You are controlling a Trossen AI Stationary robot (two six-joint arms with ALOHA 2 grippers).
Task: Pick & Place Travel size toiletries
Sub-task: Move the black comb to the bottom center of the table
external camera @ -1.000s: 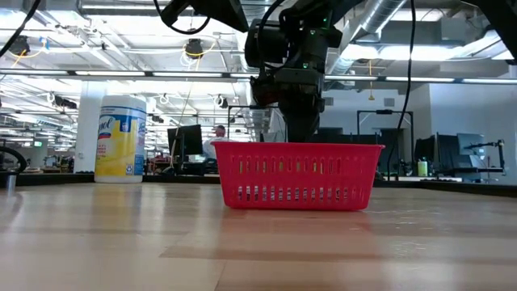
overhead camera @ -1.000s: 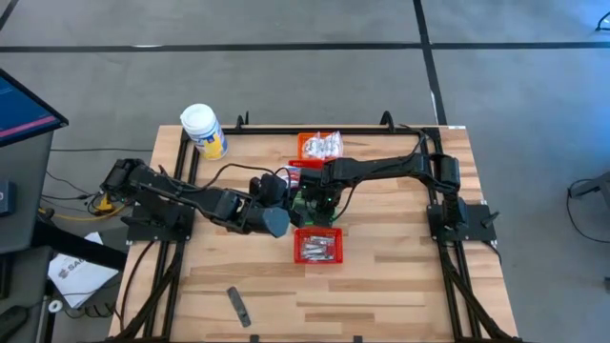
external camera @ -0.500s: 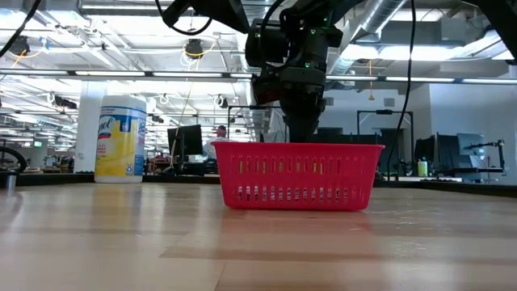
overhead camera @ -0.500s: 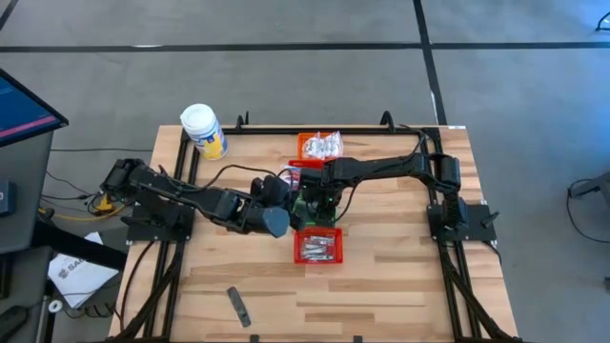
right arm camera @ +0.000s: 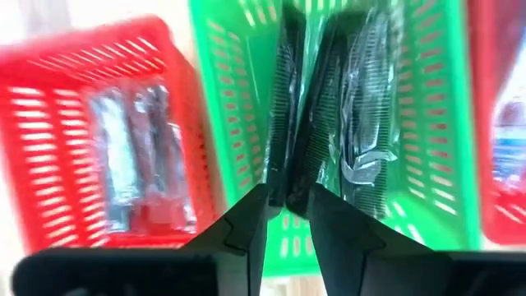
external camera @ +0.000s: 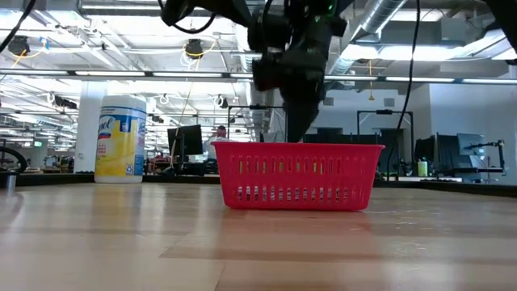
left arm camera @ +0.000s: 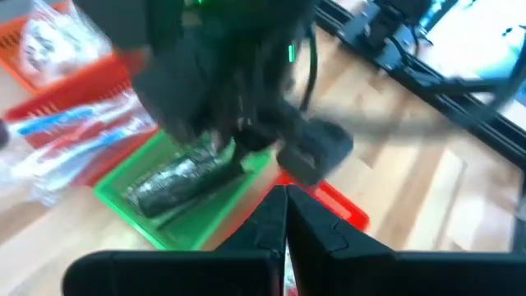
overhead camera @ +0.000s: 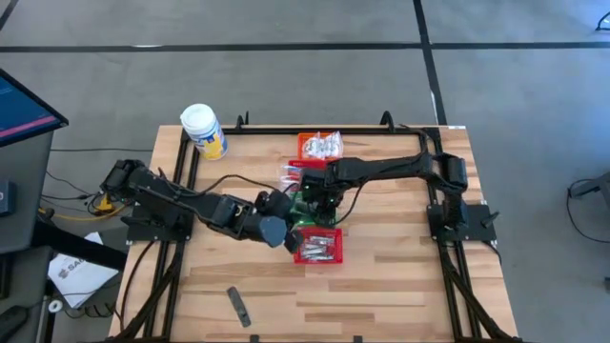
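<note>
Dark strip (right arm camera: 289, 99) below right jaws (not pinched).

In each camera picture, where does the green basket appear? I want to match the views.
High view: green basket, mid-table under the right arm, just beyond the red basket.
Low view: not visible; the red basket fills the centre.
Left wrist view: lower left of centre, holding dark wrapped items.
Right wrist view: centre, behind that arm's fingers.
Shared landmark: the red basket with silvery items, also in both wrist views.
</note>
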